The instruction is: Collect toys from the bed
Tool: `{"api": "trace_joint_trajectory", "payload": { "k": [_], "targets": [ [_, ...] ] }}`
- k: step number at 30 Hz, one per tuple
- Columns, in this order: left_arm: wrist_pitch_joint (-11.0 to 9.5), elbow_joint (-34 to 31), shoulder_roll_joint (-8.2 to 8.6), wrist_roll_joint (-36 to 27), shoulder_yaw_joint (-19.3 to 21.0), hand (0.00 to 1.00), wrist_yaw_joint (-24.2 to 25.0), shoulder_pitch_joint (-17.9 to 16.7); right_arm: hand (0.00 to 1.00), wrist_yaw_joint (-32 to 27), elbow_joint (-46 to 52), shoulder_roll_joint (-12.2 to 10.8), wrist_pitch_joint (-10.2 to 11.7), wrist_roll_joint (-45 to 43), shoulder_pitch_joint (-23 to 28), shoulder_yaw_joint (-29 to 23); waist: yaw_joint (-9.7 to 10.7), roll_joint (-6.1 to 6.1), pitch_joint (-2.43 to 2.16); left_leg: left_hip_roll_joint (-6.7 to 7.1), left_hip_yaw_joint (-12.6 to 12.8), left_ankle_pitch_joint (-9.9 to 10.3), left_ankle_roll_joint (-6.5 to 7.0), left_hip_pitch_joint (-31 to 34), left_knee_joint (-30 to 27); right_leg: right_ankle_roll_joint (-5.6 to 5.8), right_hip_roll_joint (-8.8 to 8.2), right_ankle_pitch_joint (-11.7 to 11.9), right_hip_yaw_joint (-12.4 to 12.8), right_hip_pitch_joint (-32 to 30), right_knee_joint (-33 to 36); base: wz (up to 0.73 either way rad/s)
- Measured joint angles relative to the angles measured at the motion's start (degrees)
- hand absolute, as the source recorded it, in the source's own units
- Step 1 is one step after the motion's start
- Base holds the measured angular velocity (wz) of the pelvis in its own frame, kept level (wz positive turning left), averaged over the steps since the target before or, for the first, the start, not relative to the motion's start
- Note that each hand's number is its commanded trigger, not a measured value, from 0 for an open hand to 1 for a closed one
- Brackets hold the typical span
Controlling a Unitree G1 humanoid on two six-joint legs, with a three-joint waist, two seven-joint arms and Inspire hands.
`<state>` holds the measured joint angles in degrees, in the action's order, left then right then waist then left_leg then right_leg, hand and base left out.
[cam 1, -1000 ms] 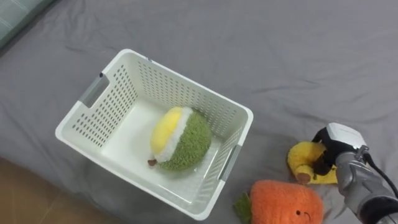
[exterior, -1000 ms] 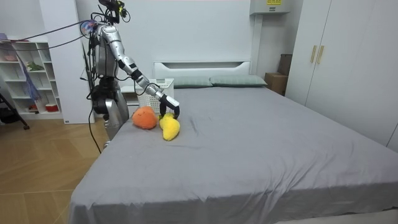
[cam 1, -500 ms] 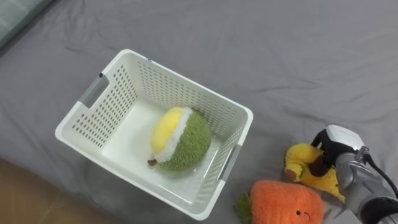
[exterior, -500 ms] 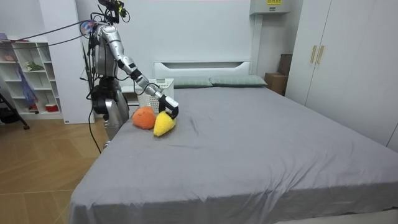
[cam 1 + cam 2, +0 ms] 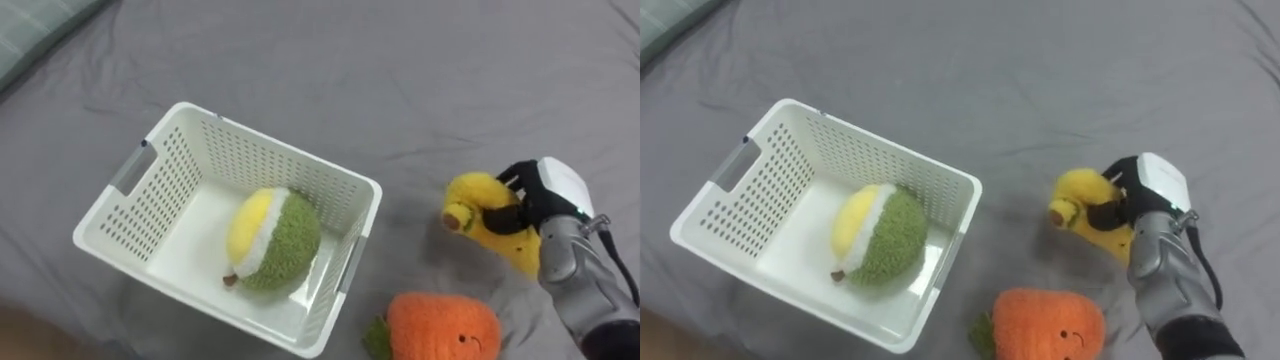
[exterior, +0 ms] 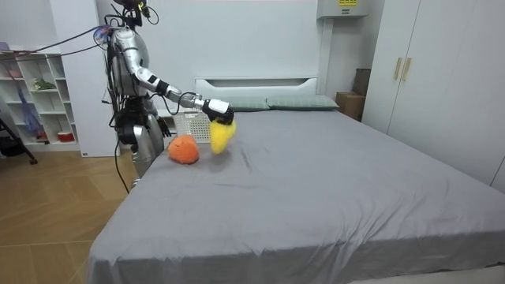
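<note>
My right hand (image 5: 535, 196) (image 5: 1135, 195) (image 6: 218, 109) is shut on a yellow plush toy (image 5: 487, 218) (image 5: 1089, 214) (image 6: 222, 136), which hangs clear above the grey bed to the right of the basket. The white slotted basket (image 5: 130, 190) (image 5: 725, 185) (image 6: 188, 125) rests on the bed at my left and holds a green and yellow plush toy (image 5: 268, 239) (image 5: 874, 247). An orange plush toy (image 5: 442, 328) (image 5: 1046, 326) (image 6: 183, 149) lies on the bedding just below the lifted yellow toy, near the bed's edge.
I stand at the bed's corner on the room view's left, by a white shelf (image 6: 31, 99). Grey bedding (image 6: 316, 189) stretches wide to the room view's right. Pillows (image 6: 300, 102) lie at the headboard. A pale pillow corner (image 5: 35, 30) shows at the upper left.
My right hand has lifted the yellow toy off the bedding and raised it; it hangs higher and slightly farther out. The eye views have shifted a little.
</note>
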<state>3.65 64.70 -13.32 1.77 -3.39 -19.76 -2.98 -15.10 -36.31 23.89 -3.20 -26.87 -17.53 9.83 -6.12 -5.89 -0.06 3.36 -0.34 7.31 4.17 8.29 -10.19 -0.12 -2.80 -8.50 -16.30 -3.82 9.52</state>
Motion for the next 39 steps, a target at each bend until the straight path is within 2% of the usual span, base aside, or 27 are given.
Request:
{"api": "trace_joint_trajectory", "payload": {
  "k": [4,7,18,22,28,30,33,35,39],
  "targets": [
    [-0.2,-3.3,0.59,0.1,3.3,0.00,0.0,-2.2,1.00,0.1,15.2,0.0,-0.2,0.2,5.8,-2.3,0.1,0.31,-0.09,-0.09,0.6,0.0,0.04,-2.6,0.9,0.10,0.10,-0.1,1.1,1.8,0.1,-0.12],
    [-0.2,-3.4,1.22,0.1,5.0,0.00,0.1,-2.9,1.00,0.2,20.9,0.0,-0.2,0.1,7.8,-2.5,0.1,0.41,-0.06,-0.11,0.9,0.0,0.04,-4.1,1.1,0.17,0.20,-0.1,1.8,3.1,0.1,-0.09],
    [0.2,-3.5,1.57,0.2,7.9,0.00,-0.1,-5.8,1.00,1.1,35.8,-0.4,-0.7,1.6,8.1,-4.7,-0.3,0.70,0.17,-0.25,1.6,0.0,0.03,-6.8,2.0,0.18,0.57,-0.1,2.3,5.5,0.0,-0.02],
    [0.9,-1.6,1.99,4.6,7.8,0.00,-1.2,-6.0,1.00,2.7,40.6,-1.6,-0.7,2.2,8.1,-4.9,-0.2,0.76,0.23,-0.29,1.6,0.0,0.04,-6.9,2.0,0.19,0.59,-0.1,2.2,5.5,0.0,0.00],
    [1.1,-1.6,2.03,6.8,8.1,0.00,-1.0,-5.6,1.00,4.6,48.0,-1.7,-0.7,2.3,8.1,-4.7,-0.6,0.62,0.14,-0.51,1.7,0.0,-0.04,-7.0,1.6,0.18,0.79,-0.1,2.4,5.5,0.0,0.00],
    [1.1,-1.8,2.10,6.8,8.0,0.00,-0.9,-5.3,1.00,5.3,49.0,-2.0,-0.7,1.9,8.1,-4.2,-0.7,0.64,0.12,-0.53,1.7,0.1,-0.08,-7.0,1.6,0.18,0.80,-0.1,2.5,5.8,0.0,0.00],
    [1.1,-1.8,2.47,6.8,7.7,0.00,-0.8,-4.7,1.00,7.2,49.8,-3.8,-0.7,1.9,8.1,-3.3,-1.3,0.84,0.24,-0.55,2.0,0.1,-0.10,-7.1,1.6,0.18,0.90,-0.1,3.3,5.8,0.0,-0.06],
    [1.1,-1.8,2.84,6.9,7.6,0.00,-0.6,-4.0,1.00,8.0,50.6,-4.6,-1.6,1.0,8.1,-0.9,-1.9,1.15,0.37,-0.55,1.9,0.2,-0.18,-7.0,1.6,0.18,0.92,-0.1,3.4,5.8,0.1,-0.05],
    [1.1,-1.9,3.58,6.9,7.3,0.00,-0.3,-3.0,1.00,9.4,50.9,-6.8,-1.9,0.5,8.1,3.9,-2.6,1.53,0.24,-0.58,1.6,0.3,-0.24,-7.0,1.6,0.18,0.96,-0.1,3.1,5.9,0.1,0.03]
  ]
}}
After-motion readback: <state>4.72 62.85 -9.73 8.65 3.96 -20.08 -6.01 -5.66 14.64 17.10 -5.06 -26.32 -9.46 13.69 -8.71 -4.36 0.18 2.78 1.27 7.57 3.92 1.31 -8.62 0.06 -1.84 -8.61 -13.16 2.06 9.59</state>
